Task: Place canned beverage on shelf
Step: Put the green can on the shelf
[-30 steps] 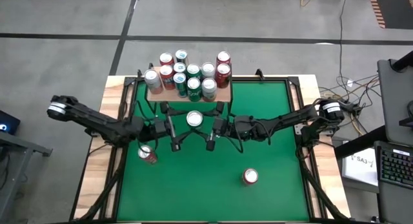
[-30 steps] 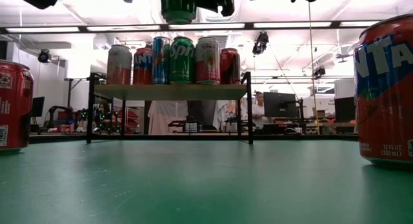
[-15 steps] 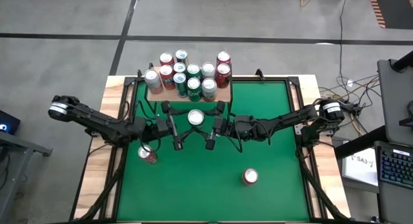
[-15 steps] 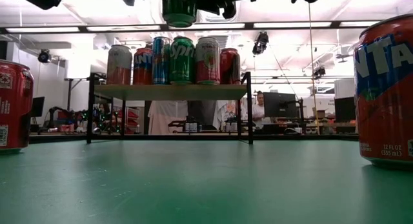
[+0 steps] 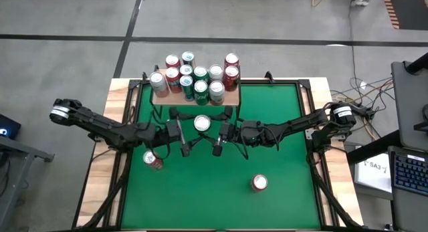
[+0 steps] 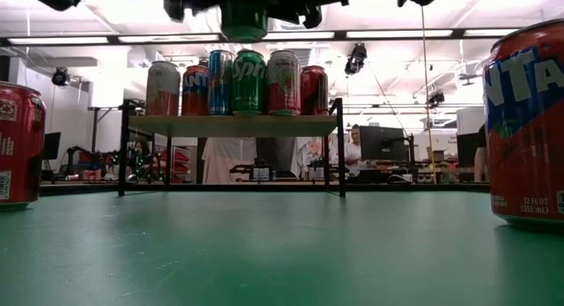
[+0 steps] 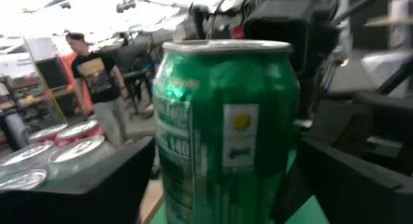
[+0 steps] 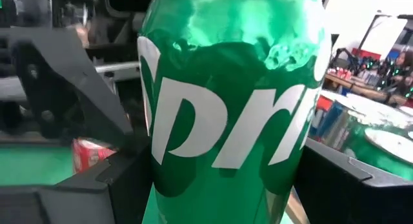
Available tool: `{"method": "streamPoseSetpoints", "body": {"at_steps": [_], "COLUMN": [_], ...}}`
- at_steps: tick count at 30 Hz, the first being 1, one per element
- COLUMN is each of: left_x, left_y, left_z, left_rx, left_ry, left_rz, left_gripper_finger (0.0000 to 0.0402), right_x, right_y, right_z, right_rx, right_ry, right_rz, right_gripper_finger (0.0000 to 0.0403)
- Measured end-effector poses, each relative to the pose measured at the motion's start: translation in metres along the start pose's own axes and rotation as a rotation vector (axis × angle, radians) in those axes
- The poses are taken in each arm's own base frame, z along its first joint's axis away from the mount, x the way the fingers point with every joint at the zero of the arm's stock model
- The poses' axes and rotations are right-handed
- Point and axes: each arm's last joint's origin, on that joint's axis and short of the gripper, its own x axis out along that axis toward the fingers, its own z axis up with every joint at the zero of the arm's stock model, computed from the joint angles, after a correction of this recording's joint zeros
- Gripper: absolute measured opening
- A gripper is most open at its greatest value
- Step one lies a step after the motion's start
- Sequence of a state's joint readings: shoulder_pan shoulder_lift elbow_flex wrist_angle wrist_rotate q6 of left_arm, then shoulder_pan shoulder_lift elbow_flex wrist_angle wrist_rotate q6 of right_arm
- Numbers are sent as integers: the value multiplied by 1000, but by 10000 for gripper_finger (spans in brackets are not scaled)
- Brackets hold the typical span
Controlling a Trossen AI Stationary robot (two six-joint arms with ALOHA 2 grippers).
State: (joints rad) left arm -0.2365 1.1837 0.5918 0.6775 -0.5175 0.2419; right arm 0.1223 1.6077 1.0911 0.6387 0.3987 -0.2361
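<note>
A green Sprite can [image 5: 201, 123] hangs upright high above the green table, in front of the shelf [image 5: 234, 97]; the low view shows only its bottom [image 6: 244, 24]. My right gripper [image 5: 215, 129] comes level from the right and is shut on it. My left gripper [image 5: 187, 129] comes level from the left, open, its fingers [image 7: 84, 185] standing on either side of the can [image 7: 226, 133] with a thin gap. The wooden shelf [image 6: 231, 125] on black legs carries several upright cans [image 5: 194, 78]. My right gripper pinches the Sprite can's side wall [image 8: 151, 166] between its two fingers [image 8: 97, 185], on the lower half of the body. The fingers come level from the table's right side. The can stands upright, lifted clear of the table.
A red can [image 5: 153, 160] stands on the table below my left arm, seen at the left [image 6: 19, 145] in the low view. A red Fanta can [image 5: 259, 183] stands near the front right. People and desks show in the room behind the table.
My left gripper has sunk a little beside the can. The Sprite can stays aloft between both grippers, hanging slightly lower than before.
</note>
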Motion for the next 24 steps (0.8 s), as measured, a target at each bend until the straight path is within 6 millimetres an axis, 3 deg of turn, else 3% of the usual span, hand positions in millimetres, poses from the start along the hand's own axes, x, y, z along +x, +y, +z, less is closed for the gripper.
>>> {"method": "streamPoseSetpoints", "body": {"at_steps": [3,12,24], "left_x": [-3,0,3], "left_y": [1,1,4], "left_z": [-2,-4,-2], "left_rx": [29,32,-28], "left_ry": [59,25,-18], "left_rz": [-7,21,48], "left_gripper_finger": [385,327,315], "right_x": [0,2,2], "right_y": [1,1,1], "right_z": [-3,-5,-5], "right_rx": [-2,3,17], "right_ry": [20,28,25], "right_rz": [-1,-19,-26], "right_gripper_finger": [292,292,292]}}
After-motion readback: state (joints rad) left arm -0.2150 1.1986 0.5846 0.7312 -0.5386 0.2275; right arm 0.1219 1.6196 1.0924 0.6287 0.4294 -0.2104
